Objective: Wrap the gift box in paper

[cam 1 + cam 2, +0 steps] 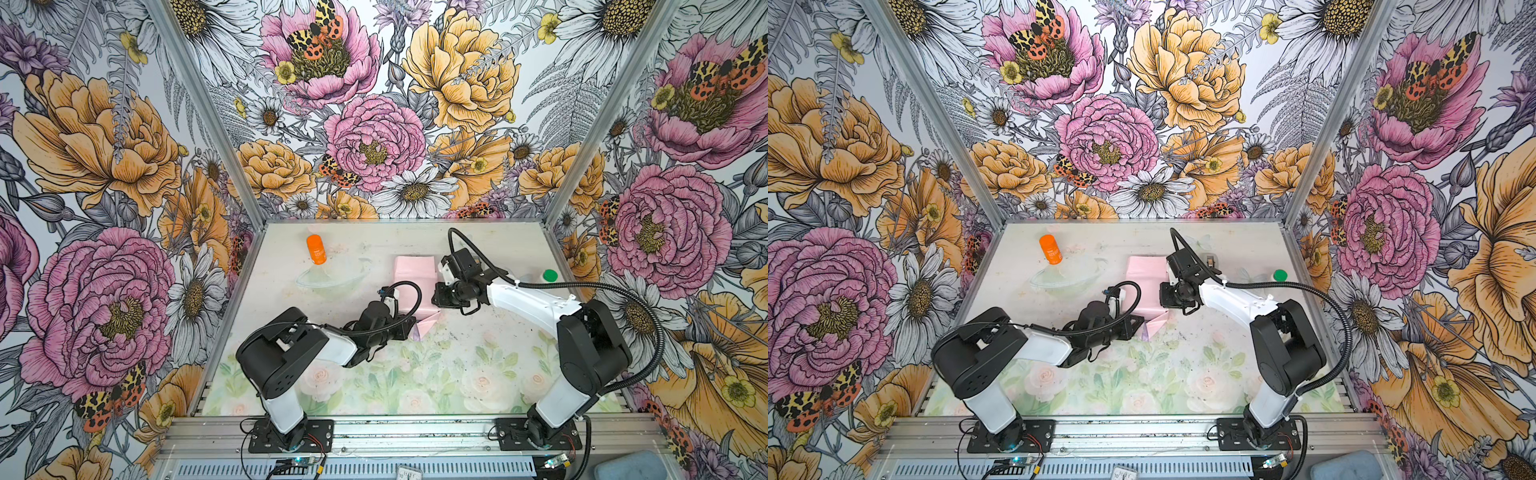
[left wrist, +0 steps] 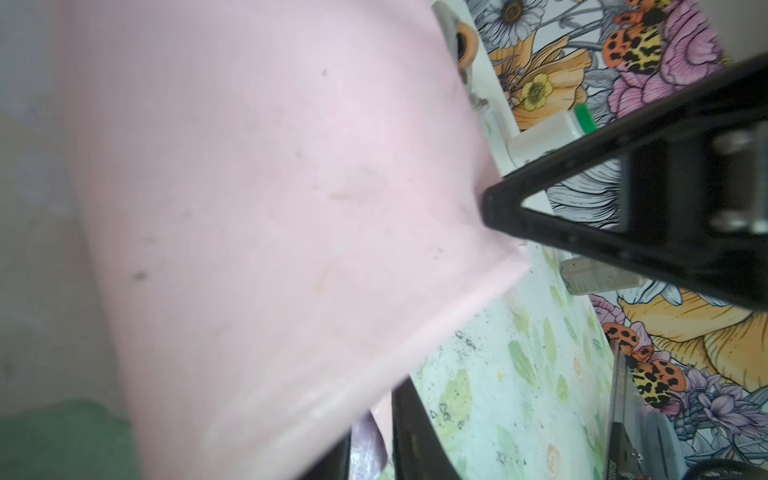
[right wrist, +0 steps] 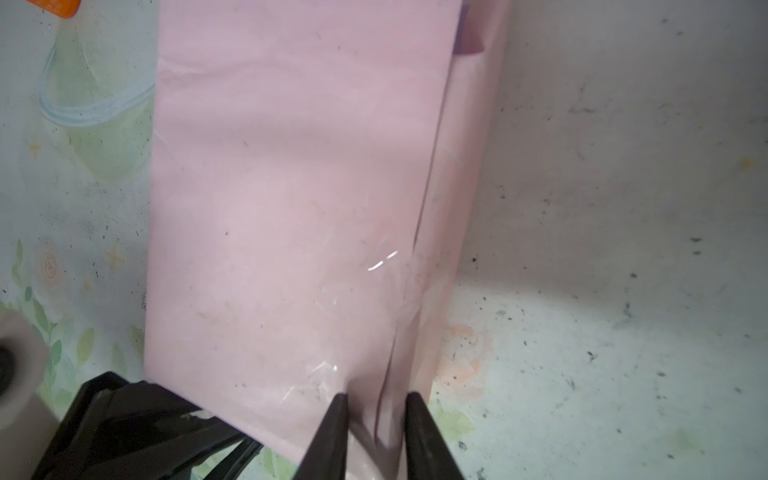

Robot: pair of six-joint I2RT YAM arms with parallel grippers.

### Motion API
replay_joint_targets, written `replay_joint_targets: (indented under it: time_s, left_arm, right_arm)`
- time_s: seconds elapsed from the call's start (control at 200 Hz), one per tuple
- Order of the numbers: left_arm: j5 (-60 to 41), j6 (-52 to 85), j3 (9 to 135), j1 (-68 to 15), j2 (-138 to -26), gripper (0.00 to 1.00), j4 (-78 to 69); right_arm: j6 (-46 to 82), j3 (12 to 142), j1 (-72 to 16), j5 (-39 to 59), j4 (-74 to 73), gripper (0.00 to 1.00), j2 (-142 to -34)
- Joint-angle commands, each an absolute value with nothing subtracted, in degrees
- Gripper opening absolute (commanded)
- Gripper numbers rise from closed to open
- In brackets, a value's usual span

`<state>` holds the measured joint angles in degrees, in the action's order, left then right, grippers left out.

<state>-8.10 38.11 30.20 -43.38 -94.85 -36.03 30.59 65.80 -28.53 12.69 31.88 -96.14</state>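
Note:
The paper (image 1: 411,278) (image 1: 1142,278) lies folded into a long parcel, pale pink side out, in the middle of the table. The gift box is hidden. My left gripper (image 1: 410,327) (image 1: 1140,323) is at the parcel's near end. In the left wrist view the left gripper (image 2: 374,451) is opening at a lilac flap of the paper (image 2: 270,208). My right gripper (image 1: 435,302) (image 1: 1163,300) is at the parcel's near right corner. In the right wrist view the right gripper (image 3: 378,411) pinches a raised fold of the paper (image 3: 291,208) beside the long seam.
An orange bottle (image 1: 316,249) (image 1: 1050,249) stands at the back left. A pale bowl-shaped mark on the table top lies just in front of it, left of the parcel. A green-capped bottle (image 1: 549,275) (image 1: 1280,275) stands at the right edge. Walls enclose three sides.

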Motion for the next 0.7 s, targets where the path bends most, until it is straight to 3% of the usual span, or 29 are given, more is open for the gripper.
replay_joint_targets:
  time_s: [0.0,0.235,0.69]
  left_arm:
    - [-4.1,35.4,27.9,-43.6,-88.8,0.21,-31.2]
    - [-1.7,33.3,25.1,-43.7,-82.9,0.18,-22.9]
    - [-4.5,32.7,30.9,-44.1,-93.6,0.17,-26.8]
  right_arm:
    - [31.0,65.0,-28.8,11.3,31.8,0.26,-96.0]
    - [30.9,64.9,-28.8,11.3,31.8,0.26,-96.0]
    - [30.9,64.6,-28.8,11.8,31.7,0.25,-96.2]
